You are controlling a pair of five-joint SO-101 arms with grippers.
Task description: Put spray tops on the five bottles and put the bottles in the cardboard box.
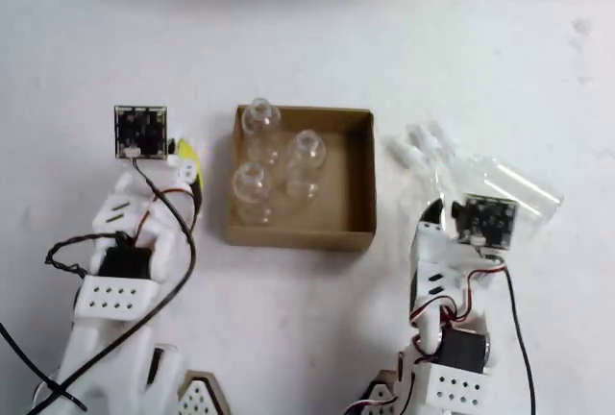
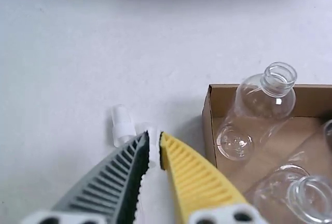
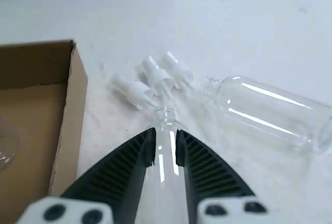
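The cardboard box [image 1: 363,180] sits mid-table with three clear bottles [image 1: 306,153] in it, all without tops. In the left wrist view one of them [image 2: 262,97] leans at the box [image 2: 208,123] corner. My left gripper [image 2: 154,136], with a grey and a yellow finger, is left of the box [image 1: 189,160] and shut on a white spray top [image 2: 149,130]. A white cylindrical piece [image 2: 122,126] lies just beside it. My right gripper [image 3: 165,133] is over a clear bottle [image 3: 167,116] lying on the table right of the box.
Another clear bottle [image 3: 270,111] lies on its side past the right gripper [image 1: 437,211]. Three loose white spray tops [image 3: 155,78] lie between the bottle necks and the box wall [image 3: 70,115]. Bare white table stretches behind the box.
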